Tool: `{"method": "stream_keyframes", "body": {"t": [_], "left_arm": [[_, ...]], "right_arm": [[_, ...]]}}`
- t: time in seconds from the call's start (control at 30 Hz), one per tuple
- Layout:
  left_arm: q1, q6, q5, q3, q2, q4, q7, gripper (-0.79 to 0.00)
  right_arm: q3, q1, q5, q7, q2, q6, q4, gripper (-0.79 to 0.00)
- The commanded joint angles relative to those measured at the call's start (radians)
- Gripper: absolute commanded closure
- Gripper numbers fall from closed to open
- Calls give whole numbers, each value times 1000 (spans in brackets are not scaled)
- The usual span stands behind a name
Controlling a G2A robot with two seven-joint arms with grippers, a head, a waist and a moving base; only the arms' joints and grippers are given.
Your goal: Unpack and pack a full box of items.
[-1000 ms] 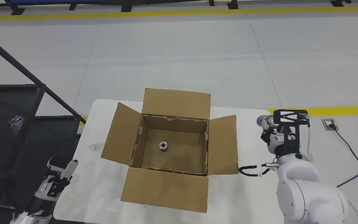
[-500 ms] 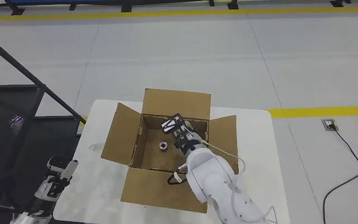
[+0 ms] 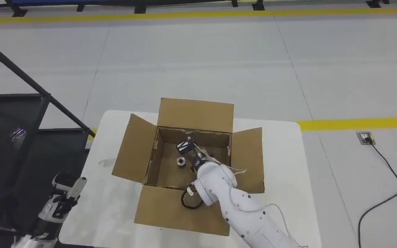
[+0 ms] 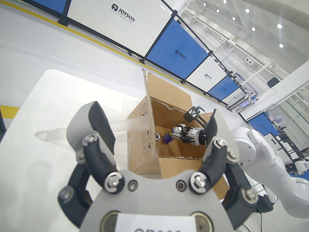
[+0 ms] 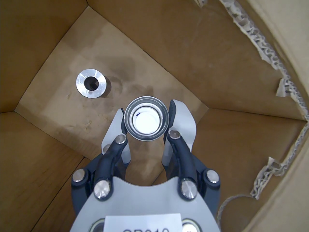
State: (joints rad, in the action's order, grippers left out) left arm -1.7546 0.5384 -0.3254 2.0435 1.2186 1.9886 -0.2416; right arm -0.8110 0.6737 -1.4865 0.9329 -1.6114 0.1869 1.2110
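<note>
At the left, the left gripper [image 4: 154,121] sits off the box's left side above the white counter [image 3: 115,204], its jaws spread wide with nothing between them. A strip of clear tape [image 4: 52,131] trails from the box's left flap toward the counter. In the middle of the top view stands the cardboard box [image 3: 195,113], all four flaps folded out. On its floor, left of centre, a short metal sleeve [image 5: 91,86] stands on end, bore upward. Just right of it, near but apart, the right gripper [image 5: 146,119] is down inside the box. It is closed on a spray can [image 5: 146,121], held upright with one finger on each side. Whether the can's base touches the floor cannot be seen.

The step looks like setting the can down inside the box. Done well, the travel would be straight down. The can should stay upright and clear of the sleeve and of the torn edge [image 5: 265,51] of the cardboard at the right of the right wrist view. The jaws should part only once the base sits flat.

As for writing, handling symbols [image 4: 146,138] are printed on the box's outer wall, logos mark the wall panels [image 4: 115,8] behind, and the right gripper's mount carries a printed tag [image 5: 143,223].
</note>
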Motion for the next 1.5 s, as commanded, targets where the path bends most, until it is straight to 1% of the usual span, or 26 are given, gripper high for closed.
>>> {"method": "stream_keyframes", "body": {"t": [0.0, 0.03, 0.13, 0.17, 0.2, 0.23, 0.27, 0.43, 0.47, 0.53, 0.63, 0.77, 0.83, 0.87, 0.97, 1.03, 1.13, 1.2, 1.27, 1.47], "left_arm": [[0, 0, 0, 0, 0, 0, 0, -785], [0, 0, 0, 0, 0, 0, 0, -785], [3, -8, -8, -1, 0, 4, 7, -785], [4, -16, -19, -2, 1, 7, 15, -785], [4, -29, -27, -3, 1, 8, 26, -785], [5, -42, -37, -6, 2, 11, 36, -785], [6, -56, -48, -9, 3, 13, 46, -785], [14, -113, -125, -33, 5, 18, 81, -785], [17, -125, -136, -38, 6, 18, 86, -785], [26, -147, -164, -49, 6, 17, 96, -785], [42, -167, -200, -75, 7, 14, 106, -785], [69, -184, -236, -104, 7, 3, 109, -785], [82, -191, -256, -117, 6, -1, 107, -785], [89, -192, -268, -124, 6, -3, 107, -785], [112, -199, -296, -146, 5, -14, 110, -785], [132, -192, -310, -168, 4, -25, 101, -785], [163, -175, -315, -194, 2, -47, 87, -785], [180, -160, -325, -210, 0, -50, 76, -785], [188, -145, -337, -227, -1, -47, 71, -785], [209, -137, -371, -280, -2, -36, 47, -785]], "right_arm": [[-10, 2, 6, -6, -1, -6, -3, -191], [-15, 6, 10, -7, -2, -12, 2, -222], [-29, 20, 4, -3, 1, -28, 28, -388], [-33, 28, -3, 1, 2, -31, 40, -449], [-37, 35, -11, 4, 3, -34, 54, -542], [-41, 43, -20, 8, 5, -36, 69, -539], [-45, 53, -28, 11, 6, -40, 87, -554], [-75, 108, -70, 25, 18, -66, 189, -659], [-81, 118, -79, 29, 20, -72, 207, -659], [-95, 140, -92, 33, 24, -83, 264, -690], [-131, 196, -107, 39, 36, -112, 390, -727], [-199, 298, -134, 44, 57, -159, 601, -739], [-230, 351, -145, 37, 66, -183, 694, -757], [-247, 378, -152, 30, 70, -191, 741, -785], [-303, 457, -144, 10, 82, -216, 856, -785], [-360, 509, -73, -14, 87, -224, 928, -785], [-486, 568, 106, -41, 96, -278, 983, -785], [-586, 592, 300, -40, 102, -328, 984, -785], [-695, 598, 494, -6, 110, -385, 953, -785], [-695, 598, 494, -6, 110, -385, 953, -785]]}}
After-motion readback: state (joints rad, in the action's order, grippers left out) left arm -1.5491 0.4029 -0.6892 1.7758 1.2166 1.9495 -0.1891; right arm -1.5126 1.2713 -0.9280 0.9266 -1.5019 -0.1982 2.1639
